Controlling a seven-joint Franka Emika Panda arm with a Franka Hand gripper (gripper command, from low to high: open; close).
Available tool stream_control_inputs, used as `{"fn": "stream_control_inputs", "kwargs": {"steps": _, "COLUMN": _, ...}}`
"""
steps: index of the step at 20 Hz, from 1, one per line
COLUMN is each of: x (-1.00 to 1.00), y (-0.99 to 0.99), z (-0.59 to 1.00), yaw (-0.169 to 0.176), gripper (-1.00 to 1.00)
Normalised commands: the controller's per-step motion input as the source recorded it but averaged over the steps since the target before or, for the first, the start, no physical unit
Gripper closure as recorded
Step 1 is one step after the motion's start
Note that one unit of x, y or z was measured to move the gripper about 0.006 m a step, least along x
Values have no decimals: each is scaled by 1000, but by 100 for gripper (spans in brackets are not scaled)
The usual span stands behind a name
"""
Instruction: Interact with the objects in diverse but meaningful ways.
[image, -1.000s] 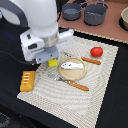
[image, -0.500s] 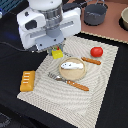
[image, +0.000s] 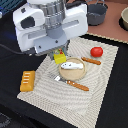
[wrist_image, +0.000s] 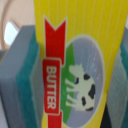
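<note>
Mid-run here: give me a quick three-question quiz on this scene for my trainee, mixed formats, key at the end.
1. True or false: the tomato sits on the plate.
2. What lies on the plate? A) bread B) fish C) knife
3. Fill in: the word on the packet between the fingers is ____.

Key:
1. False; the tomato is on the mat, apart from the plate.
2. B; the fish lies on it, while the bread is off toward the exterior view's left.
3. BUTTER; the wrist view shows the gripper closed on the packet.
</note>
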Motion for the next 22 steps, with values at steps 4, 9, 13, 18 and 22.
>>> {"fn": "stream_control_inputs", "kwargs": {"steps": 4, "x": 579, "y": -807, "z": -45, "yaw": -33, "gripper": 100}}
{"fn": "stream_control_inputs", "kwargs": {"steps": 9, "x": 391, "y": -603, "z": -179, "yaw": -48, "gripper": 100}}
{"fn": "stream_control_inputs", "kwargs": {"steps": 13, "x": 175, "y": -132, "z": -319, "yaw": -13, "gripper": 100}}
{"fn": "stream_control_inputs", "kwargs": {"steps": 18, "x": 323, "y": -50, "z": -199, "yaw": -36, "gripper": 100}}
{"fn": "stream_control_inputs", "kwargs": {"steps": 22, "x": 497, "y": 0, "z": -109, "yaw": 0, "gripper": 100}}
